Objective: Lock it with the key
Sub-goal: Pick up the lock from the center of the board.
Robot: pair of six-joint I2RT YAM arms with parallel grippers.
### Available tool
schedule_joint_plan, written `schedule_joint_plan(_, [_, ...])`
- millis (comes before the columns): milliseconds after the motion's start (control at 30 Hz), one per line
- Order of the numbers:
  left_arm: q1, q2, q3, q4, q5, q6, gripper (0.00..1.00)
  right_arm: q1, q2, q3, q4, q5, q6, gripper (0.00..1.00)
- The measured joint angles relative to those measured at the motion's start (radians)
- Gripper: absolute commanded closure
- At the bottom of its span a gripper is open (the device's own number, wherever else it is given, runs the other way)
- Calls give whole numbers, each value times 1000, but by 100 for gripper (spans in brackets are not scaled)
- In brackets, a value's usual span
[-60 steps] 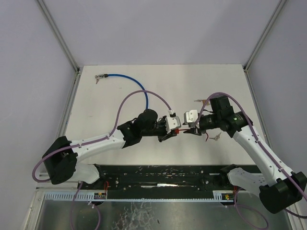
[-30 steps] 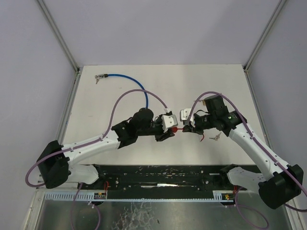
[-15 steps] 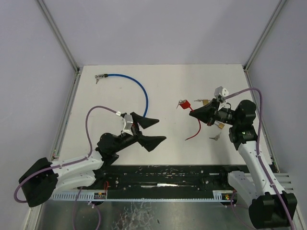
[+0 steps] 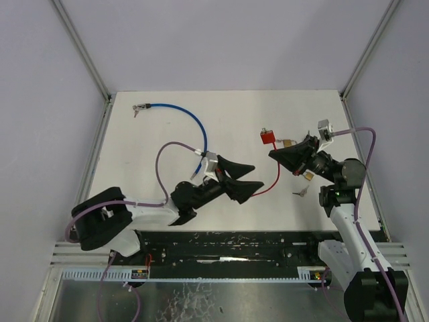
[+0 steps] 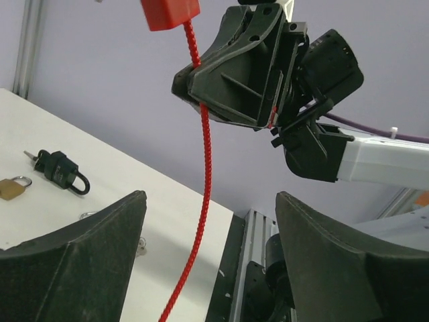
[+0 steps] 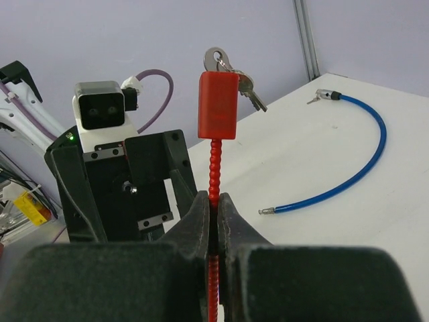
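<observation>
Red cable lock (image 6: 218, 104) pinched by right hand (image 6: 214, 201), left hand (image 4: 258, 176) spread empty, two padlocks (image 5: 62, 172)

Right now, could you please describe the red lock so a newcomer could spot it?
The right arm's fingers pinch a red ribbed cable above the white table. The red lock body tops it, keys attached, unlike the blue cable lying flat.

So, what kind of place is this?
Probably a robot test bench in a lab, not a home: a white table closed in by plain pale walls, two robot arms bolted at its near edge, and small padlocks and a blue cable on it.
</observation>
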Motion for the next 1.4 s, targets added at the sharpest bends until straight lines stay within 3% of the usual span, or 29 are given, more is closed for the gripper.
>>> schedule_joint_plan(267, [-37, 156, 172, -4, -37, 31, 45, 0, -4, -9, 10, 2, 16, 100])
schedule_joint_plan(833, [-38, 272, 372, -157, -44, 40, 76, 0, -4, -13, 18, 1, 28, 100])
schedule_joint_plan(867, [-38, 277, 379, -161, -41, 41, 80, 0, -4, -13, 18, 1, 28, 100])
schedule_joint_plan(933, [-38, 285, 388, -168, -37, 44, 99, 0, -5, -13, 18, 1, 28, 100])
schedule_joint_plan(967, [-38, 288, 394, -171, -30, 49, 99, 0, -5, -13, 18, 2, 27, 99])
schedule_joint_plan(1033, [-38, 289, 401, -175, -14, 68, 99, -1, -5, -13, 18, 0, 26, 83])
schedule_joint_plan(1133, [-38, 288, 401, -183, 6, 115, 99, -2, -23, -9, -25, -7, -17, 43])
schedule_joint_plan(1200, [-38, 280, 388, -205, 14, 167, 99, -2, -50, 17, -146, -18, -108, 25])
schedule_joint_plan(1267, [-38, 253, 356, -247, 23, 243, 99, -2, -89, 77, -343, -20, -272, 16])
schedule_joint_plan(1400, [-37, 179, 312, -404, 32, 447, 99, -9, -166, 224, -706, -13, -621, 14])
